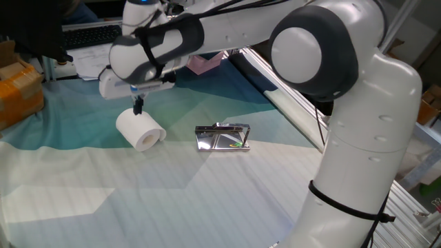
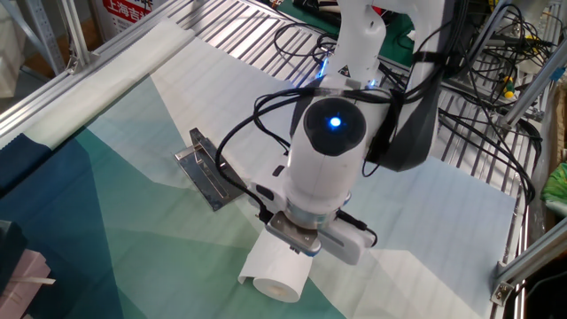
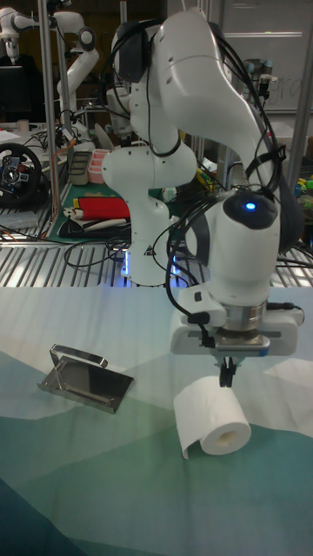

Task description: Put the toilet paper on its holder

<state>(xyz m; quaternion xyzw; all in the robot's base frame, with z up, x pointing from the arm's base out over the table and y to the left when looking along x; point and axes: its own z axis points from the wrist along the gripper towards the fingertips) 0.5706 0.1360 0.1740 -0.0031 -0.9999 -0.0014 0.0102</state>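
The toilet paper [image 1: 140, 129] lies on its side on the teal and white cloth, its core opening towards the camera in the tall fixed view [image 3: 213, 421]. My gripper [image 1: 138, 107] hangs straight down just above the roll's top, fingers together with nothing between them [image 3: 227, 375]. The chrome holder [image 1: 222, 138] lies flat on the cloth a short way to the right of the roll, its wire bar raised [image 3: 85, 380]. In the other fixed view my hand covers the fingertips and part of the roll [image 2: 276, 270]; the holder [image 2: 208, 170] shows behind it.
A pink box [image 1: 203, 62] sits at the back of the table and an orange box [image 1: 17, 89] at the far left. An aluminium rail [image 1: 289, 103] runs along the right side. Cables and metal slats [image 2: 461, 115] lie beyond the cloth.
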